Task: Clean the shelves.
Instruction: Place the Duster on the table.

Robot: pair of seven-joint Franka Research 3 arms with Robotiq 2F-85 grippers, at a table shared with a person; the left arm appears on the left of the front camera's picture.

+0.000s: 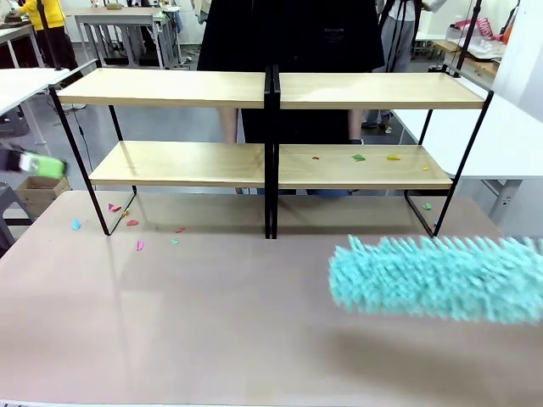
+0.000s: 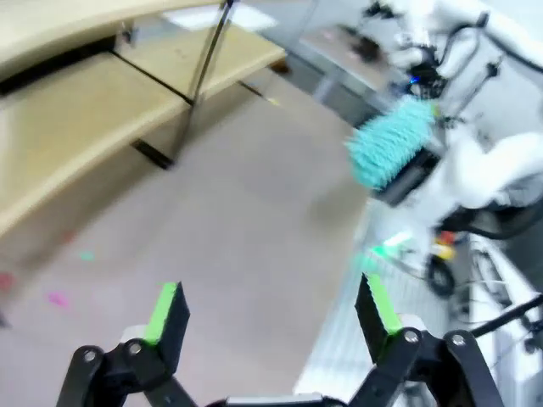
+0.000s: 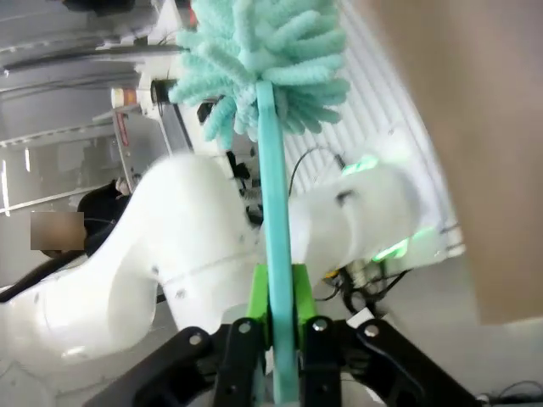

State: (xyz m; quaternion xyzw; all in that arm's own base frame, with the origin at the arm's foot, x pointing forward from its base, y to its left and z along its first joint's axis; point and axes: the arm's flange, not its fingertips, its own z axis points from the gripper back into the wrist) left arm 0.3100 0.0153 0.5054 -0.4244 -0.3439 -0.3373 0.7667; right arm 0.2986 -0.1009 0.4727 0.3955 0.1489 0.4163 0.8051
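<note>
Tabletop shelves (image 1: 271,161) stand seemingly well beyond right claw (image 3: 276,339) clamping duster (image 1: 437,277).

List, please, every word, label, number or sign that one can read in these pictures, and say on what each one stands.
None can be read.
Person's dark top: a faint small mark, too blurred to read.
Shelves, duster and table: no print.
Left gripper and right gripper: no print.
</note>
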